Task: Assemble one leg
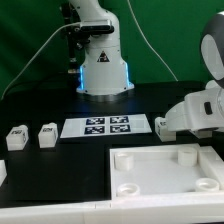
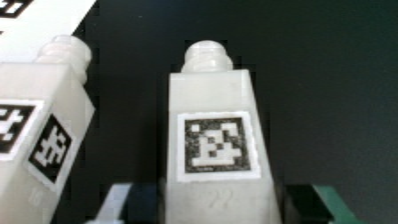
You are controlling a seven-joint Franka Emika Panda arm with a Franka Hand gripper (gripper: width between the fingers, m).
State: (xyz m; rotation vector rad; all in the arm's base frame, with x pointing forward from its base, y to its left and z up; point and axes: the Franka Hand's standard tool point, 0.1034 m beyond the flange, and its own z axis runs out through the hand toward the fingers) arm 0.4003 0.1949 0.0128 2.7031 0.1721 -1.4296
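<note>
You are watching the gripper (image 2: 217, 208) straddling the leg (image 2: 217, 120), fingers (image 2: 134, 205) hugging its long edges; whether they are squeezing, you cannot tell. The leg is lying just beyond the marker board (image 1: 105, 126), with a second leg (image 2: 45, 120) crowding its board-side edge and bare table (image 2: 338, 80) lying open on the side away from the board.

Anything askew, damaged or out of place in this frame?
Nothing stands out. The gripper straddles one leg squarely, the spare legs look intact, and the tabletop sits flat.
</note>
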